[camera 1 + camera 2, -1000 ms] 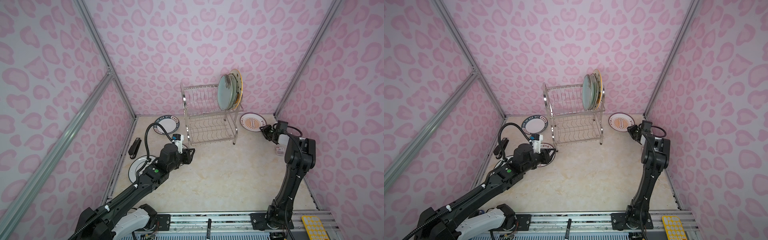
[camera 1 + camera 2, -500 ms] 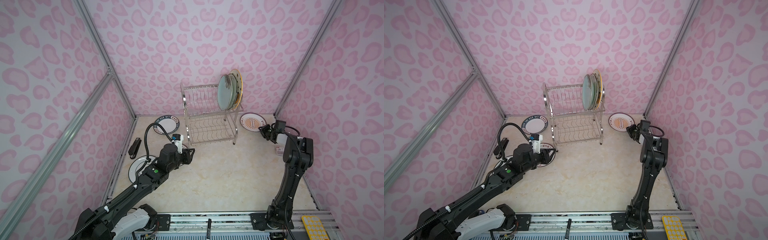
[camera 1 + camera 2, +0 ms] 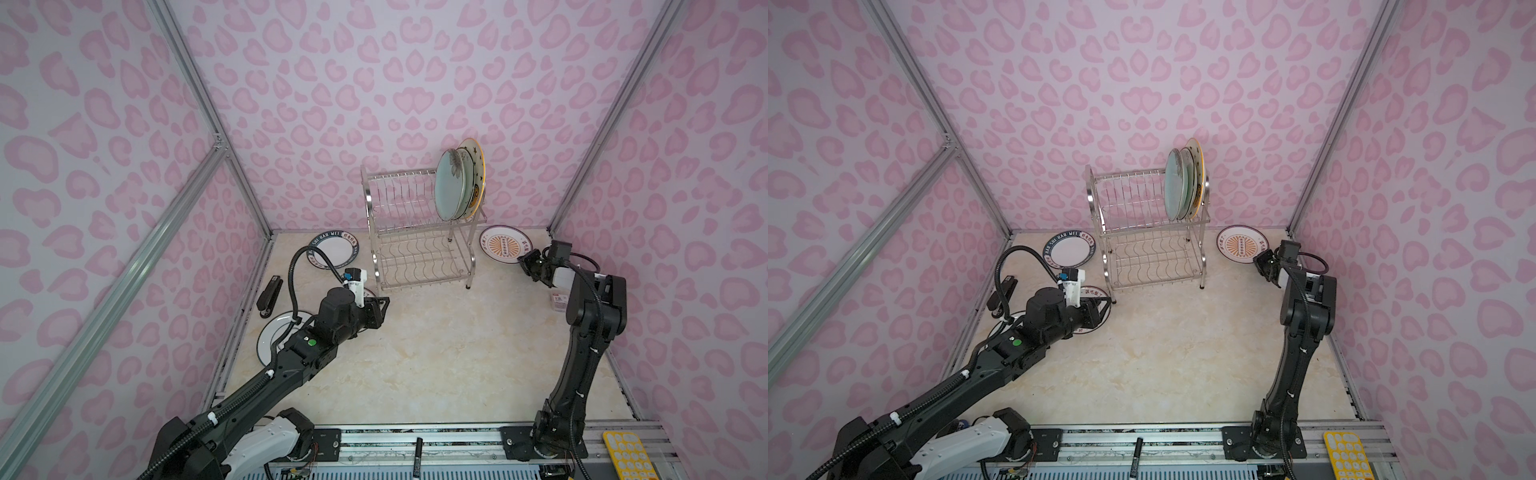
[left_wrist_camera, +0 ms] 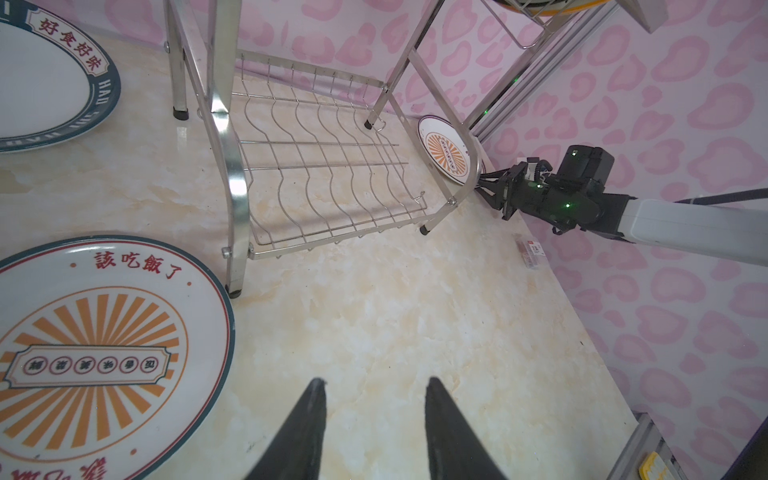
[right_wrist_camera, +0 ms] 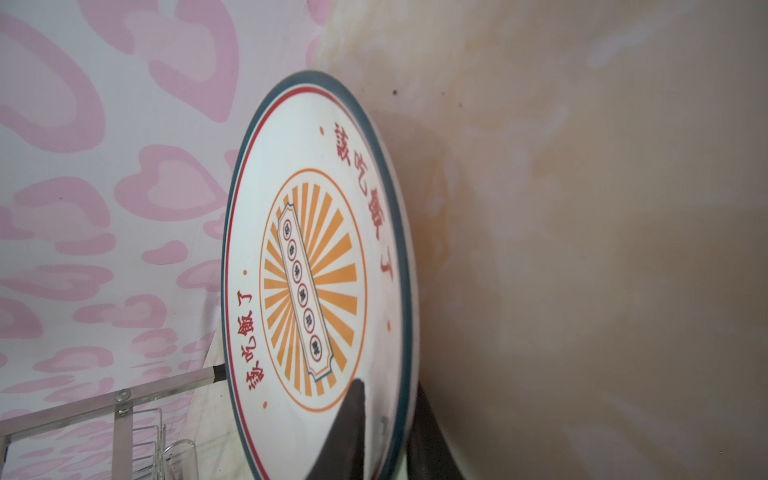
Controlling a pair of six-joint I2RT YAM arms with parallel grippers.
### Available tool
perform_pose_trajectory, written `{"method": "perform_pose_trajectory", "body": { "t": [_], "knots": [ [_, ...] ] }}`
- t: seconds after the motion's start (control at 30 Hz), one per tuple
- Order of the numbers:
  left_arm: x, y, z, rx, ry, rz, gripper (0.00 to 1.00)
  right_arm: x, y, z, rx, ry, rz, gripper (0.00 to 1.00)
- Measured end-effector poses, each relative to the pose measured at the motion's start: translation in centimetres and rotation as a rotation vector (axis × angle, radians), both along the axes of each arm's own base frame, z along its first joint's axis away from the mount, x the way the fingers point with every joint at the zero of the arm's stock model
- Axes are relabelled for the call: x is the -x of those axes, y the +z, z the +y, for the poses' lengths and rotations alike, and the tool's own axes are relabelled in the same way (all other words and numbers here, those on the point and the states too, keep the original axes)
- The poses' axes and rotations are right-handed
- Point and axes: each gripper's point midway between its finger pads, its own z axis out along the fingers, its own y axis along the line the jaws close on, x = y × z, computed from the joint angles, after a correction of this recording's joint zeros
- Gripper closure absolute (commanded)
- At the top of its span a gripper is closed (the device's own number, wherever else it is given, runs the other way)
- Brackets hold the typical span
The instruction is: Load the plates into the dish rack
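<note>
**A:** What is the left end effector (image 4: 374, 384) doing?

**B:** Its black fingers (image 4: 307, 415) stand apart and hold nothing. It hangs above the cream marble-look worktop (image 4: 415, 311), just beside a round white plate with an orange sunburst and teal rim (image 4: 95, 353) that lies face up.

**A:** And behind that?

**B:** A black-ringed round white plate (image 3: 270, 338) lies flat, partly hidden by the left arm (image 3: 291, 365). Further back stands the shiny two-tier steel-wire dish rack (image 3: 419, 253), its long axis running across both top views.

**A:** The right end effector (image 5: 388, 382)?

**B:** It is clamped on the rim of a second sunburst plate (image 5: 311, 270), which lies face up to the right of the rack.

**A:** And farthest back?

**B:** A navy-lettered round plate (image 3: 332, 254) lies flat to the left of the rack. A pale teal plate (image 3: 449, 187) and an orange-rimmed starred plate (image 3: 478, 166) stand on edge at the right end of the upper tier, faces turned leftward.
</note>
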Motion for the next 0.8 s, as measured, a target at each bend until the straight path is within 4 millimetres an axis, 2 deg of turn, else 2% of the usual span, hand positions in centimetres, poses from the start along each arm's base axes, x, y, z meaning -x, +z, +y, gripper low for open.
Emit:
{"method": "perform_pose_trajectory", "body": {
  "t": [0.43, 0.8],
  "knots": [
    [0.0, 0.1, 0.1, 0.001, 0.003, -0.004, 0.58, 0.0, 0.0, 0.0, -0.007, -0.003, -0.001, 0.9],
    [0.2, -0.3, 0.3, -0.009, 0.007, 0.007, 0.58, -0.3, 1.2, 0.0, -0.01, 0.002, -0.032, 1.0]
  ]
}}
